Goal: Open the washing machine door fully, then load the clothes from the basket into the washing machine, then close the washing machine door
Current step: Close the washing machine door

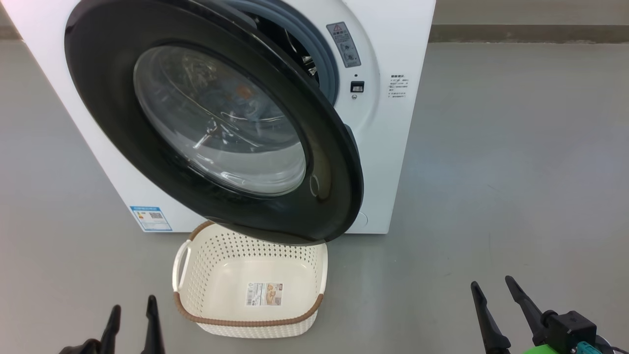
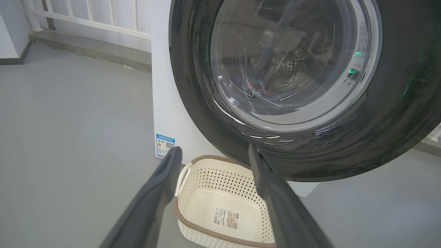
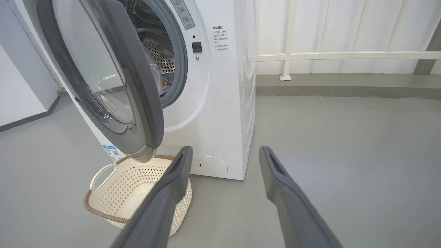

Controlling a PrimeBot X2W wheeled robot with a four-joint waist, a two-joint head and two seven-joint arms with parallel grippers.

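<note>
**Door half shut, load inside**

Left jaws: wide, empty. Just right of them stands the empty basket [image 1: 248, 323]. Above and beyond it the door [image 1: 98, 73] hangs ajar. The clothes [image 3: 166, 82] lie inside the washer [image 1: 393, 147]. Right jaws: wide, empty, well right of the door. Advice: push the black rim near its free edge, not the glass, until it latches.

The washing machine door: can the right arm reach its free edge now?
Probably yes. The washing machine door stands ajar, the right gripper has its fingers open, and only bare floor lies between them.
</note>
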